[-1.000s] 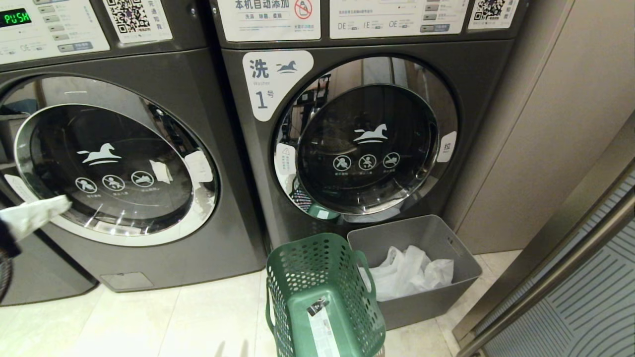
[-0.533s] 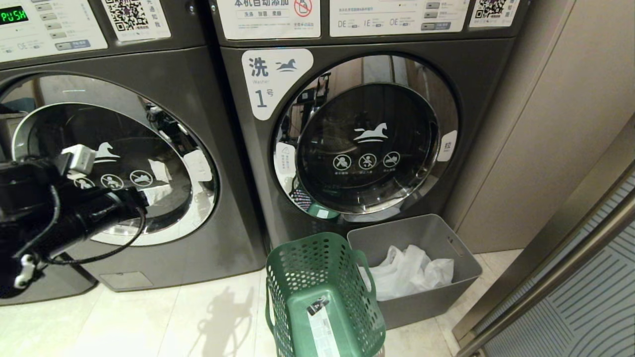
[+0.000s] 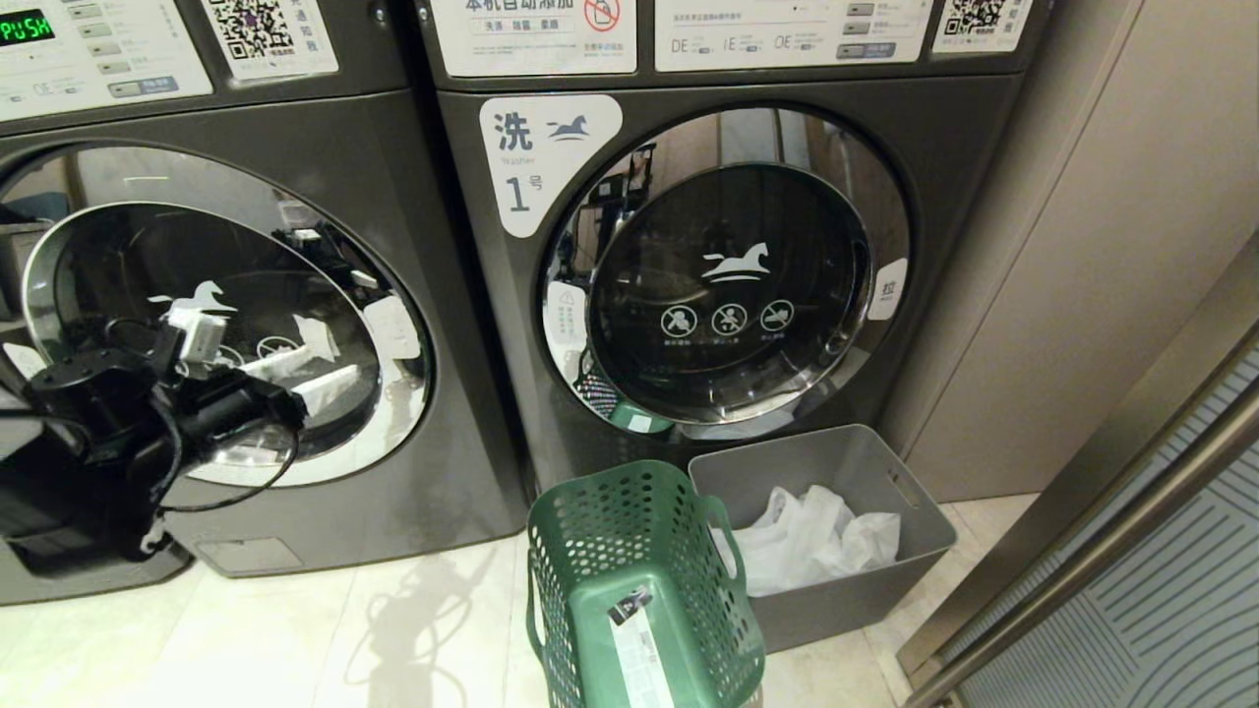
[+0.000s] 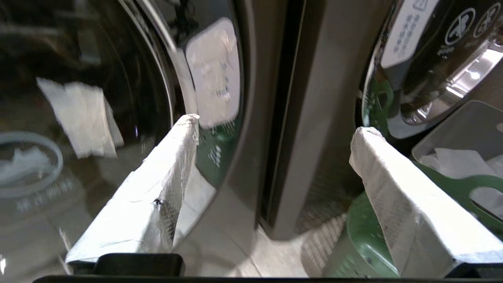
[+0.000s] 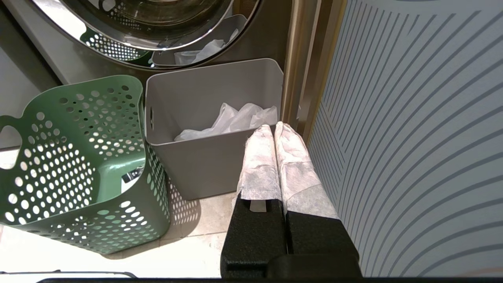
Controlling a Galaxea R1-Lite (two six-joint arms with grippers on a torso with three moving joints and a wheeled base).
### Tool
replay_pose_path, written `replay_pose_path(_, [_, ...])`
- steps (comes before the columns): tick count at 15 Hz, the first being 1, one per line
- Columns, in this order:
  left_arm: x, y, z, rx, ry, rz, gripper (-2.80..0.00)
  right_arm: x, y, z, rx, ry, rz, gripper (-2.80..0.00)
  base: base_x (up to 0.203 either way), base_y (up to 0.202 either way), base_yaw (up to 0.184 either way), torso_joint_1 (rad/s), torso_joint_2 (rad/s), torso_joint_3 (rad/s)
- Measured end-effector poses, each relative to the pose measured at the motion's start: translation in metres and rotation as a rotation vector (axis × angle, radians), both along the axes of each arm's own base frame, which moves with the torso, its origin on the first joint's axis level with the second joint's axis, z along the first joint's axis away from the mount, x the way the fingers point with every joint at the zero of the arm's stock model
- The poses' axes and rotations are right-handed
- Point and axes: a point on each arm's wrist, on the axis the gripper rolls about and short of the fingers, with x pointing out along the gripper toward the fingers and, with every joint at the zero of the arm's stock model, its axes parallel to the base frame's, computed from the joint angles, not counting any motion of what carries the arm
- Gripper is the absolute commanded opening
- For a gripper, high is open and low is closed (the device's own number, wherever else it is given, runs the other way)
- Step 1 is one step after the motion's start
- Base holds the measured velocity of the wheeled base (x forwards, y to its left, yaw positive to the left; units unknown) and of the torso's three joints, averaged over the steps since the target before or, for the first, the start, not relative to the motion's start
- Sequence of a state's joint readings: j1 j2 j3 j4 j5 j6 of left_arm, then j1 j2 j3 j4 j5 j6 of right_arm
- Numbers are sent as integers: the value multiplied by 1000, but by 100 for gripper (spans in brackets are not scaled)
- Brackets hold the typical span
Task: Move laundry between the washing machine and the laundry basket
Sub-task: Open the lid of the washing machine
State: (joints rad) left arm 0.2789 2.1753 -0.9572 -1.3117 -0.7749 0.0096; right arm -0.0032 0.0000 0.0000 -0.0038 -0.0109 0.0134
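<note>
The washing machine (image 3: 433, 246) is the dark grey front-loader at the left, and its chrome-rimmed glass door (image 3: 226, 334) is shut. My left gripper (image 3: 305, 379) hangs in front of the door's lower half, fingers pointing toward its right rim. In the left wrist view it (image 4: 275, 127) is open, with nothing between its white-wrapped fingers (image 4: 157, 188). The dark green laundry basket (image 3: 639, 551) stands on the floor at bottom centre; its inside (image 5: 78, 157) looks empty. No laundry is in view. My right gripper (image 5: 274, 127) is shut and empty, parked low beside the grey bin.
An identical machine marked "1" (image 3: 964, 197) stands to the right with its door shut. A solid grey bin (image 3: 856, 590) holding white plastic sits against the basket. A striped panel (image 5: 412, 137) and metal frame (image 3: 1082, 551) close off the right side. Pale tiled floor (image 3: 344, 639) lies below.
My left arm came in from the left edge and rose in front of the left machine's door. Its fingers turned toward the door's right rim and spread wider. The right arm stayed still.
</note>
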Motion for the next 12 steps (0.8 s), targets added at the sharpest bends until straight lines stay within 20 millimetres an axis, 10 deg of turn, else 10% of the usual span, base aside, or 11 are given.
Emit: replay_pose_path(12, [54,-2,-10,11,-56,82,0,0,0,0,0,0,0,-280,0,0,0,0,0,0])
